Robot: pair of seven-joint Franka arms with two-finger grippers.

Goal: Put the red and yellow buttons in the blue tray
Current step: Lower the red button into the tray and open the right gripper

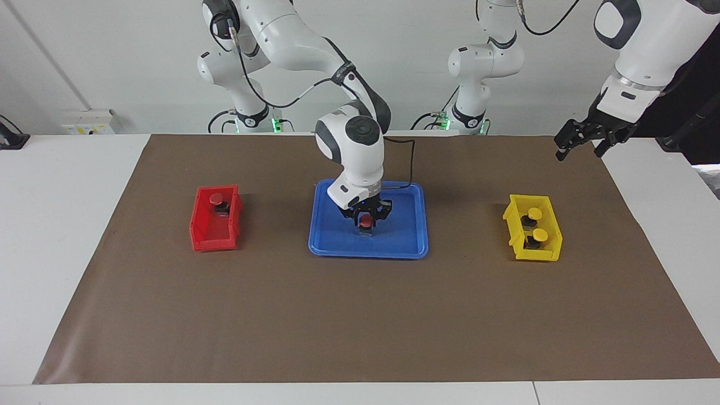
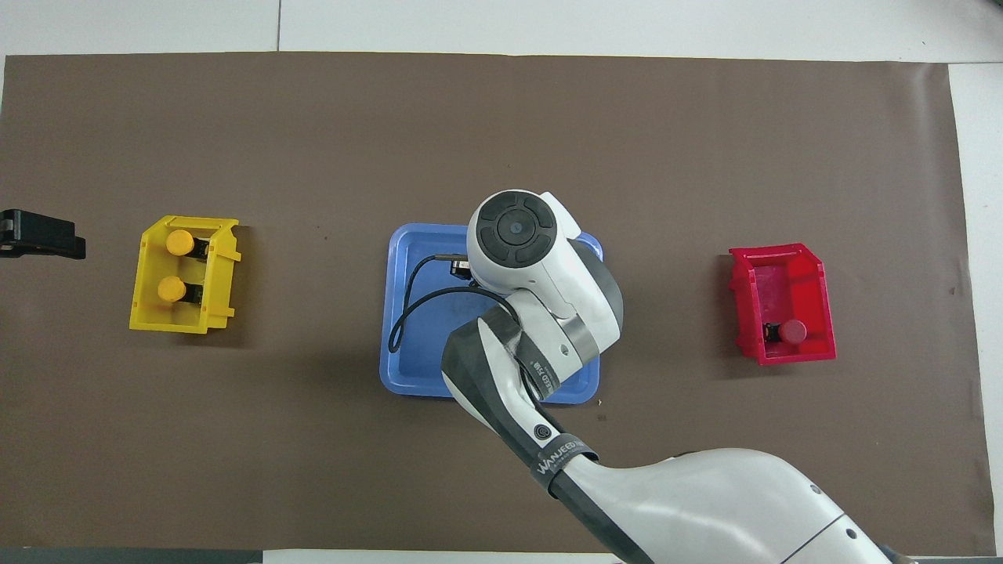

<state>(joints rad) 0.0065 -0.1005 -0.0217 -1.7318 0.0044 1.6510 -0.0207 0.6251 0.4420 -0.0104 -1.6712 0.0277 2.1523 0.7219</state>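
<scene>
My right gripper (image 1: 367, 224) is down in the blue tray (image 1: 406, 243), opening around a red button (image 1: 366, 220) whose base is at the tray floor. In the overhead view the right arm's wrist hides that gripper and button, and only parts of the tray (image 2: 407, 364) show. The second red button (image 1: 216, 198) lies in the red bin (image 1: 209, 241); it also shows in the overhead view (image 2: 791, 330). Two yellow buttons (image 1: 534, 214) (image 1: 540, 234) sit in the yellow bin (image 1: 534, 254), also seen from overhead (image 2: 179, 242) (image 2: 171, 289). My left gripper (image 1: 585, 139) waits raised over the mat's edge at the left arm's end.
The red bin (image 2: 783, 290) stands toward the right arm's end of the table and the yellow bin (image 2: 149, 309) toward the left arm's end, with the tray between them. A brown mat (image 1: 360, 315) covers the table. A black cable (image 2: 407, 301) loops over the tray.
</scene>
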